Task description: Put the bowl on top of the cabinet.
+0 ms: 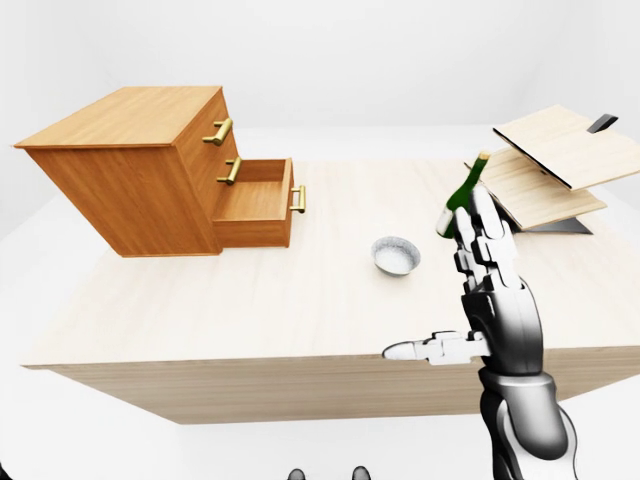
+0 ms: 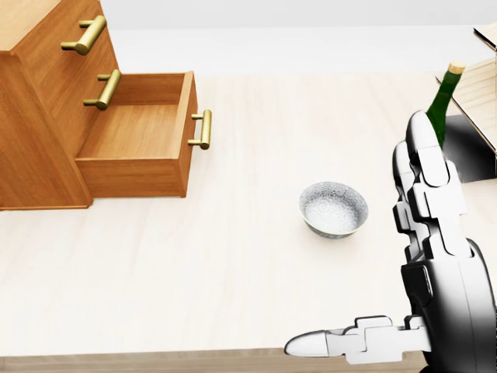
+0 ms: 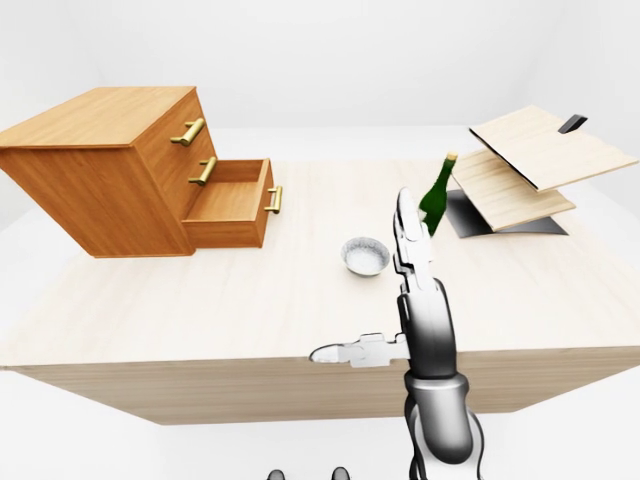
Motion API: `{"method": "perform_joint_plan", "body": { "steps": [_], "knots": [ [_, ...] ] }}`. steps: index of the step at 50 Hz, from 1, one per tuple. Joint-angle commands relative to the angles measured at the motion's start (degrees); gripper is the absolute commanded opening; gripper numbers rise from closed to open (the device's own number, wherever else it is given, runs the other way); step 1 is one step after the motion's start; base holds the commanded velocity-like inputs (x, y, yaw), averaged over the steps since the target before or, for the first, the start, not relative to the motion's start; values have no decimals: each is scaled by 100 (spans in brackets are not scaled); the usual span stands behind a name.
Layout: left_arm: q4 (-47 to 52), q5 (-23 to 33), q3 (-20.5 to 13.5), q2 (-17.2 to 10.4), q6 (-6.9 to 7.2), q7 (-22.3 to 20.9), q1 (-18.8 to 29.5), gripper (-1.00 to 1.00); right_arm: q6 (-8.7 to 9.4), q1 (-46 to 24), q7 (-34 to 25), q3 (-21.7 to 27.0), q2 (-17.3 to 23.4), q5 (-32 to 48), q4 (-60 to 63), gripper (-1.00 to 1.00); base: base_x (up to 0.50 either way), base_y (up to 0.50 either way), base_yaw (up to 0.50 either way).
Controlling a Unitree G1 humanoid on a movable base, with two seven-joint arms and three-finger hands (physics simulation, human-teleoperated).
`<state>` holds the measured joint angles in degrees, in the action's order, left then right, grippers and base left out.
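Pale wooden tabletop (image 1: 250, 310), green bottle (image 3: 435, 202) with a tan cap standing upright far right, two light wood boards (image 1: 570, 145) stacked at a tilt just right of the bottle, resting on a dark base (image 3: 470, 218), plain white surroundings

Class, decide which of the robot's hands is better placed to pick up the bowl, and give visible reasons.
Right. The right hand hangs open beside the bowl, at the bowl's right in the head view. No left hand shows in any view.

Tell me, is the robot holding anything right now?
No. The right hand is open, fingers spread, near the table's edge. The bowl sits untouched on the table.
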<state>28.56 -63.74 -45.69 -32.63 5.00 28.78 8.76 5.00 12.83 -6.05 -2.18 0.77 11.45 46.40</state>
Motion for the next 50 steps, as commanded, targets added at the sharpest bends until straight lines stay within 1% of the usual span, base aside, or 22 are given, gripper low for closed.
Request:
{"method": "perform_joint_plan", "body": {
  "steps": [1, 12, 17, 36, 40, 42, 46, 47, 50],
  "knots": [
    [65, -53, -40, -1, 0, 10, -37, 100, 0, 12, -42, -34, -3, 69, -26, 100, 0, 50, 0],
    [82, -115, -65, -15, 0, 39, -38, 100, 0, 2, -55, -35, -2, 63, 4, 100, 0, 50, 0],
    [87, -58, -20, 3, 0, 35, -31, 100, 0, -1, -56, -11, -4, 52, -11, 100, 0, 50, 0],
    [168, -182, -98, -27, 0, 76, -69, 100, 0, -8, -57, -96, -5, -14, -105, 100, 0, 50, 0],
    [157, -221, -122, -39, 0, 83, -74, 100, 0, 5, -29, -53, -33, -140, -66, 100, 0, 0, 0],
    [165, -222, -125, -39, 0, 82, -80, 100, 0, -42, 21, 59, -120, -341, -42, 100, 0, 0, 0],
    [161, -237, -137, -41, 0, 78, -86, 100, 0, 16, -26, 19, -74, -521, 20, 100, 0, 0, 0],
    [158, -243, -142, -45, 0, 76, -87, 100, 0, 64, -44, -46, -11, -463, 60, 100, 0, 0, 0],
    [147, -242, -141, -49, 0, 76, -86, 100, 0, 105, -42, -42, -14, -520, 108, 100, 39, -2, 0]
  ]
}}
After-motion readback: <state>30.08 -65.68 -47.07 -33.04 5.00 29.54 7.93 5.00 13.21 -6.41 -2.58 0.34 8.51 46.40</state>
